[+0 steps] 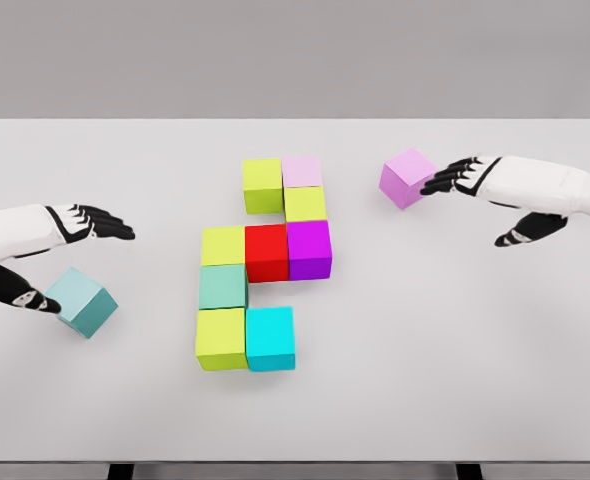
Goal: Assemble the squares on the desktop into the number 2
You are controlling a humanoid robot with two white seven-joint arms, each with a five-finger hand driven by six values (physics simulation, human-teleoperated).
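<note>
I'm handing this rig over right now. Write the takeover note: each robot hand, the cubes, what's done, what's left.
Left robot hand: open around the teal cube at the table's left, thumb touching it, no firm grip.
Right robot hand: fingertips against the pink cube at right, thumb apart; grasp not closed.
Done: nine cubes sit together mid-table, from the yellow-green cube and pale pink cube on top, through the red cube, down to the cyan cube.
Left: bring both loose cubes into the figure, probably pink at the top and teal at the bottom.

Pale white table (pixel 495 380) with dark legs (pixel 467 470) against a plain, evenly lit grey wall (pixel 295 55)
</note>
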